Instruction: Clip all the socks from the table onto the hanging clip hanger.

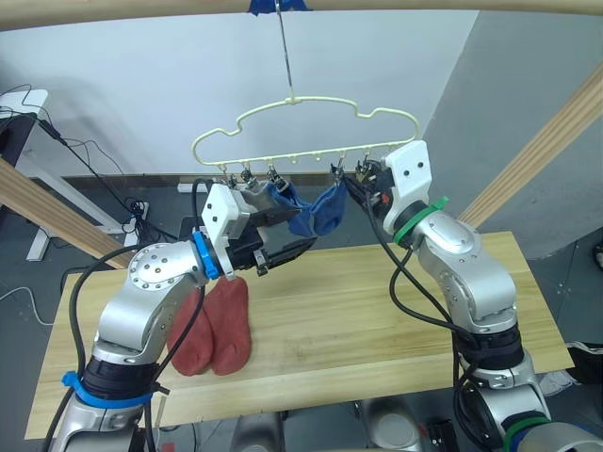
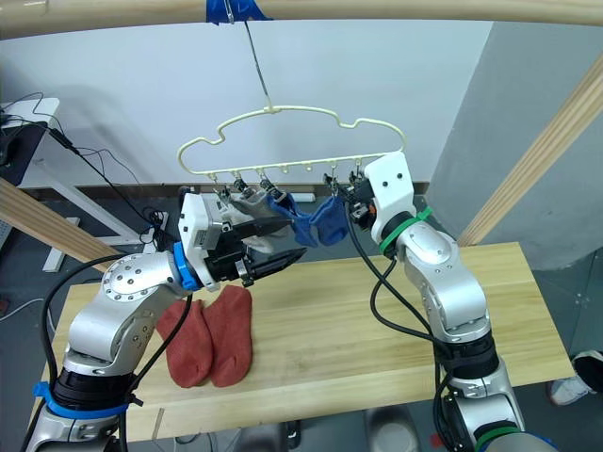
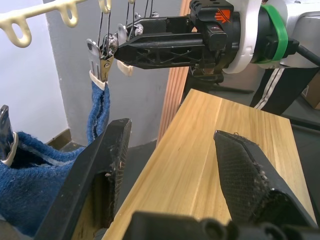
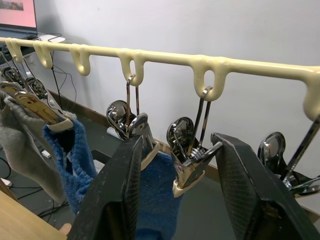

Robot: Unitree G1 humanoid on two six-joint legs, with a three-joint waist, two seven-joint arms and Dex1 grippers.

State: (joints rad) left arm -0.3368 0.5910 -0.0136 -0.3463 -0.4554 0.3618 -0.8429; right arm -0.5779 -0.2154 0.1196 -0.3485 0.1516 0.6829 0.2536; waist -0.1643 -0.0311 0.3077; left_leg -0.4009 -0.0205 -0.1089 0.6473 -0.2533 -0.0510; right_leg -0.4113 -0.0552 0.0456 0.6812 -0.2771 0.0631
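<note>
The cream clip hanger (image 1: 311, 118) hangs by its hook from the top pole. Two blue socks (image 1: 316, 215) and a grey sock (image 4: 20, 140) are held in its clips. Two rust-red socks (image 1: 215, 330) lie side by side on the table (image 1: 377, 311), at its left. My left gripper (image 1: 287, 252) is open and holds nothing; it is raised just below the hanging blue socks (image 3: 30, 170). My right gripper (image 4: 175, 145) is open up at the clip row, its fingers either side of an empty metal clip (image 4: 190, 167), next to a clip that holds a blue sock (image 4: 155, 200).
A round wooden pole (image 1: 396, 5) runs across the top, with slanted wooden poles at the right (image 1: 537, 160) and left (image 1: 47, 207). Cables and a desk leg (image 1: 42, 235) are on the floor behind the table's left end.
</note>
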